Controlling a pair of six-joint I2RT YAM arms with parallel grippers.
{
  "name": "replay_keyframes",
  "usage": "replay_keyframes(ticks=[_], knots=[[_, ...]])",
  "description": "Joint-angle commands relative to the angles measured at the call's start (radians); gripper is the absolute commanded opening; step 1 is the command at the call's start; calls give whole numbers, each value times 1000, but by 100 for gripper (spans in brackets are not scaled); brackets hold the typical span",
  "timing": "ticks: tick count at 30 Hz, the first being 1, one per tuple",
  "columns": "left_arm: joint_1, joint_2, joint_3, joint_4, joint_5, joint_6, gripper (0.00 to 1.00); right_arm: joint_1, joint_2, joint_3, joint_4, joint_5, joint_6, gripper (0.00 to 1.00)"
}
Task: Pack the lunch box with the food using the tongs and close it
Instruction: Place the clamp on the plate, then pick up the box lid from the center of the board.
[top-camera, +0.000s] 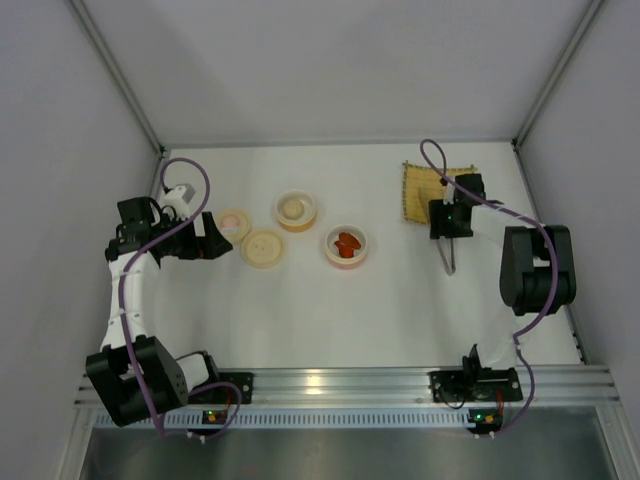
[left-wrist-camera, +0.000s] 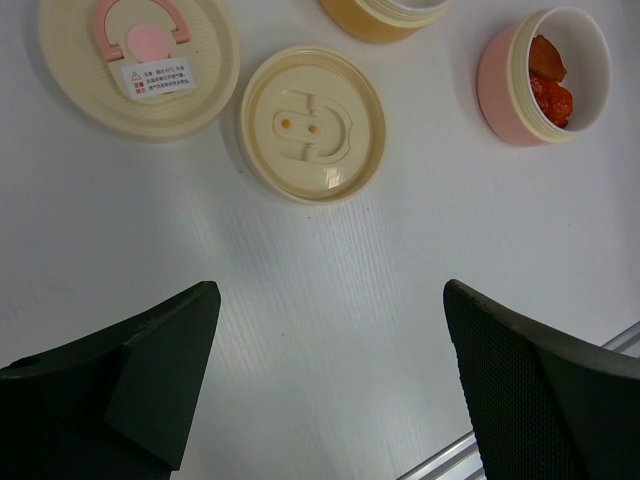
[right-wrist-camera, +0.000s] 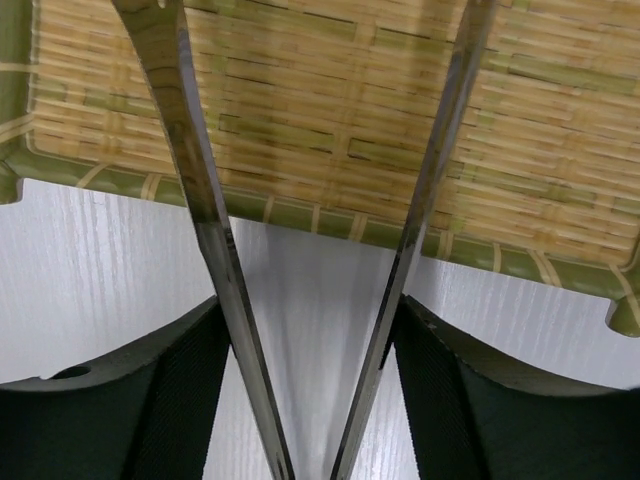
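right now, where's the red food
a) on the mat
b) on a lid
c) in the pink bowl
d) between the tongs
c: the red food lies inside the pink bowl, as the left wrist view shows.
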Motion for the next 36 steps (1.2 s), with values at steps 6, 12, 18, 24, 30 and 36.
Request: replay_keyframes(ticks=[6, 12, 18, 24, 30, 36], knots=[[5, -18, 23, 2, 20, 22, 98, -13, -3, 41, -39, 5, -22, 77], [6, -22, 19, -3, 25, 25, 98, -12, -64, 52, -65, -12, -16, 99], [6, -41, 25, -10, 28, 20, 98, -12, -174, 104, -129, -19, 7, 99], [6, -60, 42, -40, 23, 34, 98, -13, -367, 198, -184, -68, -13, 99], [5, -45, 37, -69, -3, 65, 98, -1, -460, 254, -258, -194, -57, 99], [6, -8, 19, -79, -43, 118, 98, 51, -498, 138, -281, -312, -111, 99]])
